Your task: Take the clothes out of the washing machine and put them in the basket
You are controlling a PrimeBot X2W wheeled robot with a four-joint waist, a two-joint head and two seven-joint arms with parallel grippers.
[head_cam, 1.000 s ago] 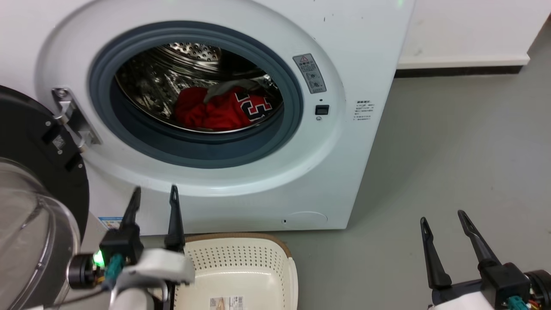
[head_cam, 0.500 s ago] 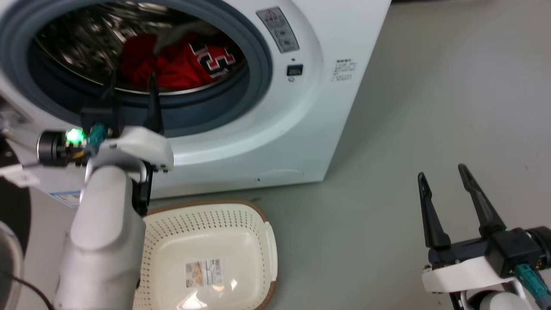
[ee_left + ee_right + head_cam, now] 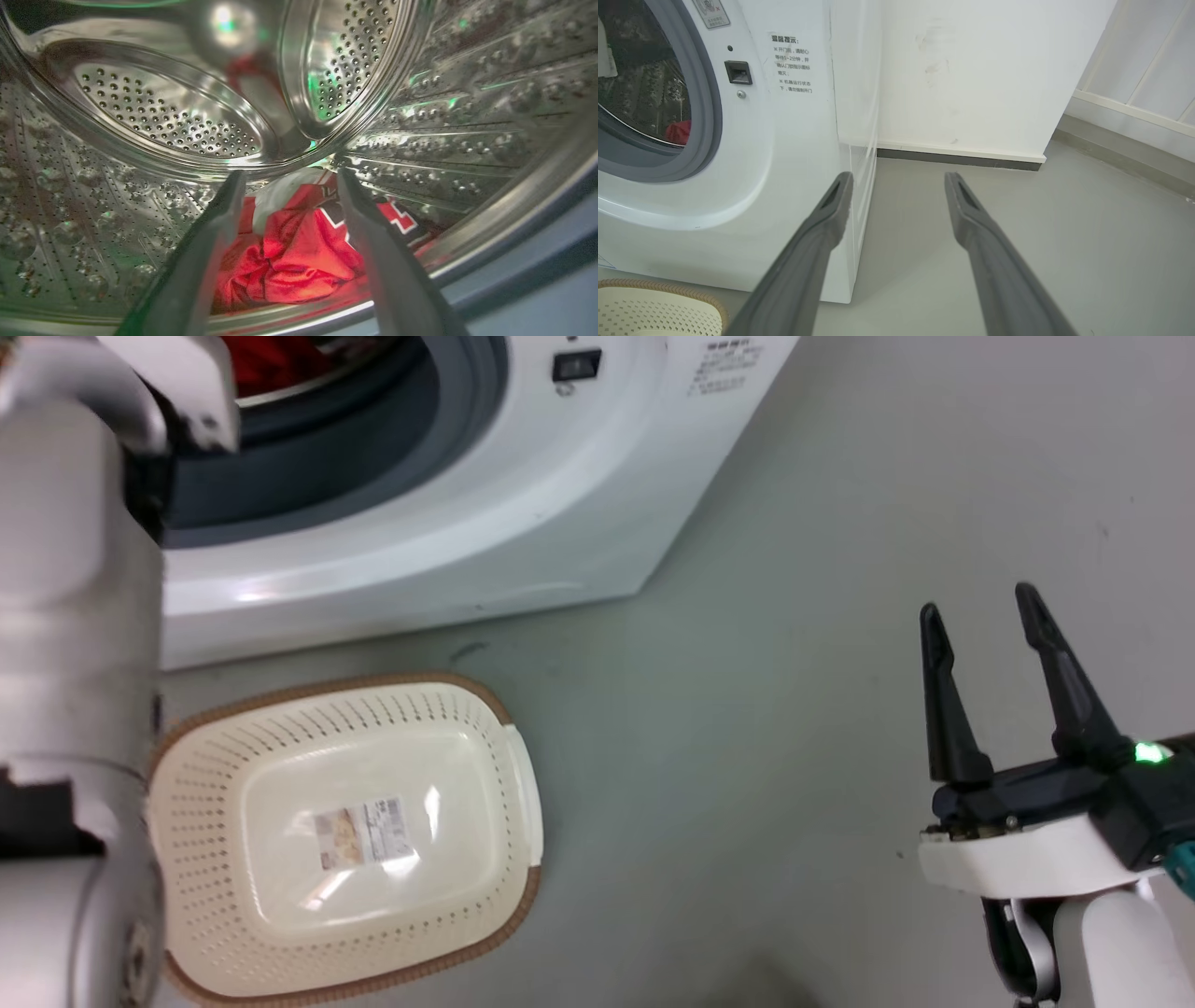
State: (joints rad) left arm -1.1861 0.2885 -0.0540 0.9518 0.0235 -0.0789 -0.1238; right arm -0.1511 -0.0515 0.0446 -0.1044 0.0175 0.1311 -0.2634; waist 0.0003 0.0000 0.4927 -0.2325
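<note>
Red clothes (image 3: 299, 252) lie inside the washing machine (image 3: 448, 551) before our parted left gripper (image 3: 290, 173), none in the basket (image 3: 527, 784).

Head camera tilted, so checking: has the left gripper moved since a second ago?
Yes. The left gripper went from in front of the opening of the washing machine into its drum, fingers open toward the clothes.

A smooth grey floor (image 3: 794, 709) is spreading out wide. A white wall (image 3: 971, 70) is standing at its far edge, and a dark strip (image 3: 957, 159) is running along the wall's bottom. A pale panelled wall (image 3: 1148, 60) is meeting it at the side.
</note>
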